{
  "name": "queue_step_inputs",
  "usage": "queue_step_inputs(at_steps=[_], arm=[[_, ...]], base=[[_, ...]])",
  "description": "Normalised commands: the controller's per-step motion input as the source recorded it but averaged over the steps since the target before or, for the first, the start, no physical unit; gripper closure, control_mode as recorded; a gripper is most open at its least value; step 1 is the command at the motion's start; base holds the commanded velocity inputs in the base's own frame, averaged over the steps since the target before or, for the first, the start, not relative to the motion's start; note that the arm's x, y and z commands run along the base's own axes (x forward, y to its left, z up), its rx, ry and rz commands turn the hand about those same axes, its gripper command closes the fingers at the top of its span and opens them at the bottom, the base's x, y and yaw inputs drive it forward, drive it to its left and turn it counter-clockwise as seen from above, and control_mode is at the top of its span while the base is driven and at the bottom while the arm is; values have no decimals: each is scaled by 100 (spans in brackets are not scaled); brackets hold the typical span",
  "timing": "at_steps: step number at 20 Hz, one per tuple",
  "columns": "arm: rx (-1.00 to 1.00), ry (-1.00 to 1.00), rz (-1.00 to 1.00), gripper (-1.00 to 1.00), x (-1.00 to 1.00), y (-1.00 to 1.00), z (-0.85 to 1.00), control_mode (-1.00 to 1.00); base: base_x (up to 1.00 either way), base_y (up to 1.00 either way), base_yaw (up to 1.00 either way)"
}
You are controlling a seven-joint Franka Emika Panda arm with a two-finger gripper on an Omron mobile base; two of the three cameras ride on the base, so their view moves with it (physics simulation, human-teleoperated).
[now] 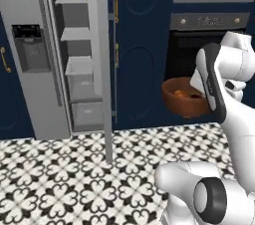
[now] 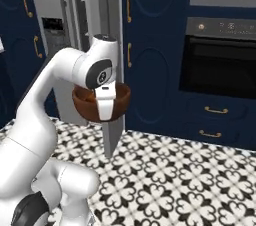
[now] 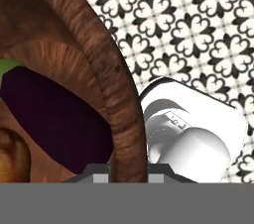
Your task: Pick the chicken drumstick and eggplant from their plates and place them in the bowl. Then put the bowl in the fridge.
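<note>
From the left base view, you are holding the large, deep, reddish-brown wooden bowl [image 1: 185,98] in the air, well to the right of the tall grey metallic fridge [image 1: 35,55]. The fridge's door is standing open onto grey inner shelves. Something orange-brown is showing inside the bowl, probably the drumstick.

From the right base view, the bowl [image 2: 85,105] is hanging just behind your white wrist, in front of the open fridge [image 2: 97,30] and above the patterned black-and-white floor [image 2: 190,180].

In the hand view, your hand [image 3: 128,167] is clamped on the bowl's rim [image 3: 116,99], which is rising from between the fingertips. Inside the rim, the dark purple-black oblong eggplant [image 3: 54,114] is lying beside the golden-brown chicken drumstick [image 3: 12,161].

So, judging by this, both foods are loaded and the bowl is lifted. What is remaining is carrying it left onto a fridge shelf and letting go.
</note>
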Motion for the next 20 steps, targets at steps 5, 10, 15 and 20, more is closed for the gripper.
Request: queue_step_inputs(at_steps=[5, 10, 15, 20], arm=[[0, 0, 0, 100, 0, 0, 0, 100], [0, 0, 0, 100, 0, 0, 0, 100], [0, 0, 0, 100, 0, 0, 0, 100], [0, 0, 0, 100, 0, 0, 0, 100]], base=[[99, 100, -49], [15, 100, -45], [-80, 96, -39], [0, 100, -35]])
